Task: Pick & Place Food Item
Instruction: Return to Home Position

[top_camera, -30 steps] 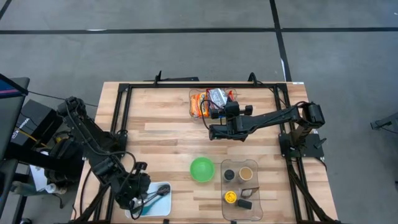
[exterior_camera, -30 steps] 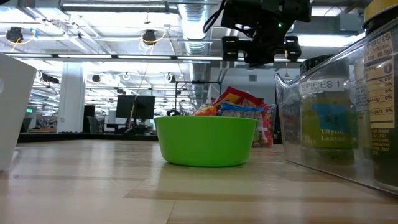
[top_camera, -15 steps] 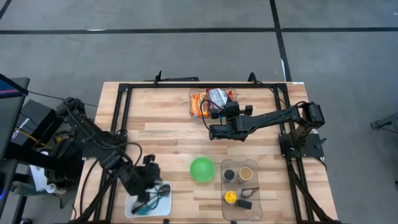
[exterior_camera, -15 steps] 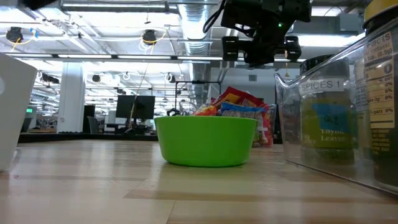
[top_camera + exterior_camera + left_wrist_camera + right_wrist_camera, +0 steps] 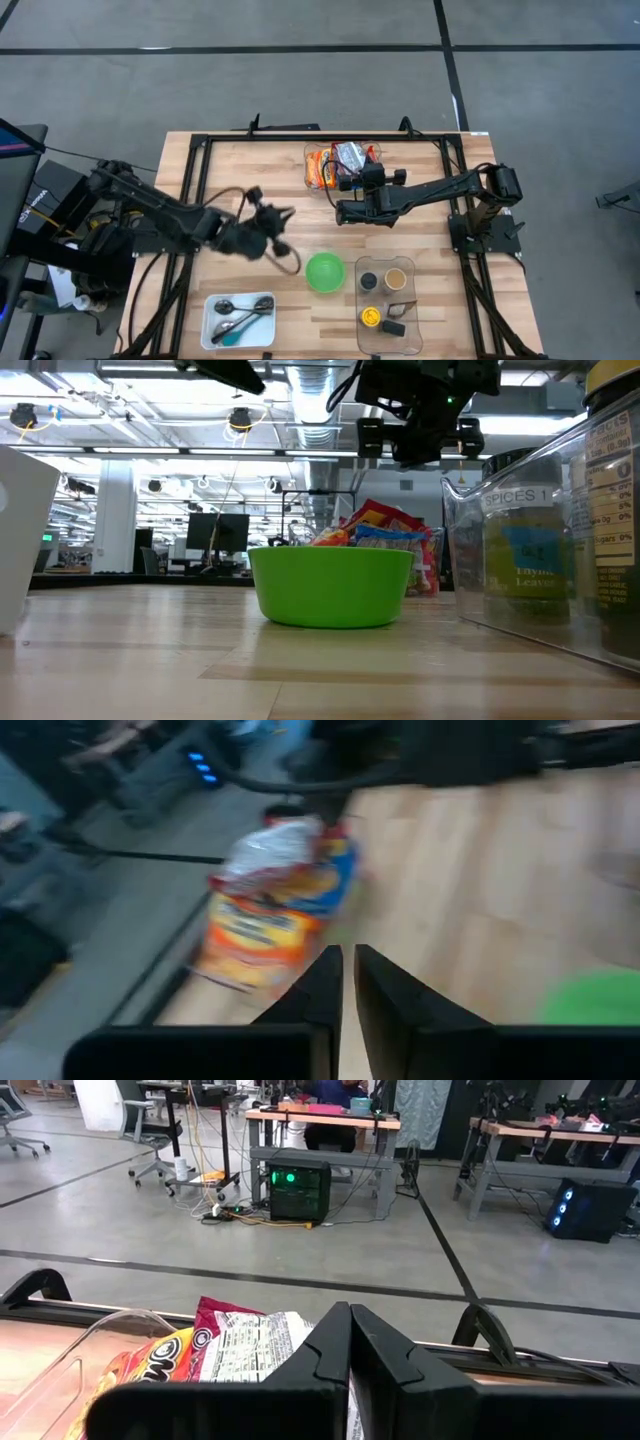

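Spoons (image 5: 238, 322) lie in the white bin (image 5: 272, 322); you need only home the left claw (image 5: 272, 231), closed and empty beyond that bin.

Bright, even overhead light w/ soft short shadows on the surface (image 5: 270, 175) in high view, ceiling lamps (image 5: 240, 420) glaring in low view, left wrist view motion-blurred incl. snack bag (image 5: 275, 920), right wrist view evenly lit.

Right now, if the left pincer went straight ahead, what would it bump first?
Probably the snack bag: it lies nearly dead ahead of the left pincer, though the right arm nearby could come first.
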Motion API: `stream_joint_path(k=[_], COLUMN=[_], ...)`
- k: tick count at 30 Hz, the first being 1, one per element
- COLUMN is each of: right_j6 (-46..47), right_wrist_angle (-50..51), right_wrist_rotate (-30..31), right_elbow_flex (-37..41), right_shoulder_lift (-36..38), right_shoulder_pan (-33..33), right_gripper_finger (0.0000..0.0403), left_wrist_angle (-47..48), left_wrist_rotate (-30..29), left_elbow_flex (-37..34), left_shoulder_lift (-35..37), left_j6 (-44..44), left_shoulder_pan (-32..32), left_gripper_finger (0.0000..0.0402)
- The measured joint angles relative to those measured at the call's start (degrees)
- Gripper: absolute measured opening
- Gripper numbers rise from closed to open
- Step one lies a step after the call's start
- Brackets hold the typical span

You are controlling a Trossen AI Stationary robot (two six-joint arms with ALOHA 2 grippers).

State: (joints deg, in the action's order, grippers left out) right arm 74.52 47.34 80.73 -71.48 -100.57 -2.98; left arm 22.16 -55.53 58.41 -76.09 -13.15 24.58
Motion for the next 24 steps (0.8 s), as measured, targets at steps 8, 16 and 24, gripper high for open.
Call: stream_joint_path(k=[8,16,24], right_j6=[-0.1,-10.2,-23.6], right_wrist_angle=[0.0,0.0,-0.1], right_wrist_rotate=[-2.9,-3.2,-10.7], right_elbow_flex=[0.0,0.0,0.0], right_shoulder_lift=[0.0,0.0,0.0], right_shoulder_pan=[0.0,0.2,0.2], right_gripper_finger=[0.0002,0.0002,0.0002], left_wrist_angle=[-2.6,-2.6,-2.7], left_wrist_rotate=[0.6,19.7,43.9], left_elbow_flex=[0.0,-0.1,-0.1], left_shoulder_lift=[0.0,0.0,0.0], left_j6=[4.0,3.9,4.0], left_shoulder_pan=[-14.2,-23.8,-27.6], left_gripper_finger=[0.0010,0.0001,0.0003])
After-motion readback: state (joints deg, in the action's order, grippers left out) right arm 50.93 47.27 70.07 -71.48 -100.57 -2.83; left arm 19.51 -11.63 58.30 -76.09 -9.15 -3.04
